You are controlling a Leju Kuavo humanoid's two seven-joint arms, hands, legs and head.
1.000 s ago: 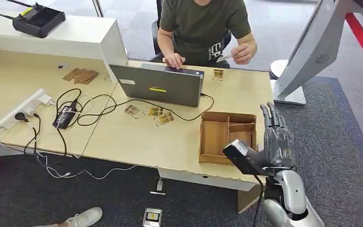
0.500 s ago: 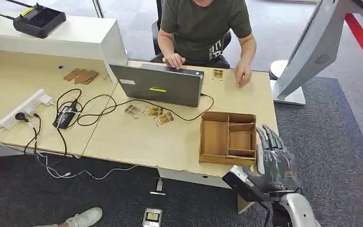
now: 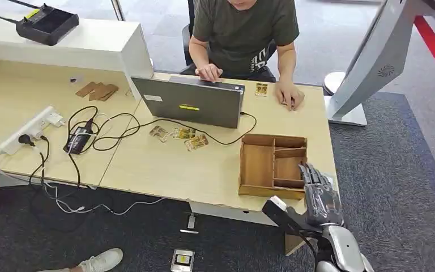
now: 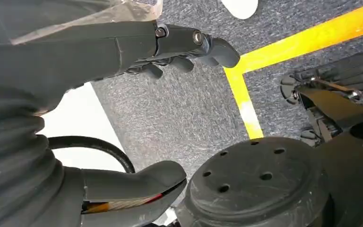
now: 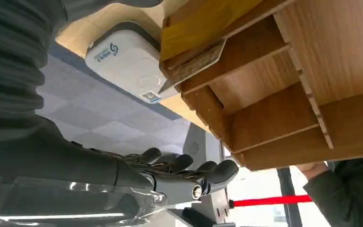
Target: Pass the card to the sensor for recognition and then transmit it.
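My right hand [image 3: 320, 194] hangs at the table's front right corner, just beside the wooden tray [image 3: 257, 165], fingers straight and apart, holding nothing. In the right wrist view its fingers [image 5: 184, 172] lie below the tray [image 5: 283, 109], and a white sensor box [image 5: 123, 59] sits past the tray's edge. A speckled card [image 5: 196, 65] leans out of one tray compartment. Three loose cards [image 3: 183, 136] lie mid-table and another card [image 3: 261, 89] lies behind the laptop. My left hand [image 4: 61, 71] hangs over the carpet, fingers apart, empty.
A person sits across the table, one hand [image 3: 290, 96] flat on the tabletop, the other on the open laptop [image 3: 190, 102]. Cables and a power strip [image 3: 31, 129] cover the left side. A white kiosk stand [image 3: 368, 68] rises at the right.
My right hand has dropped and drawn back from beside the tray toward the table's front corner. The person's hand, holding a card up earlier, now lies flat on the table.
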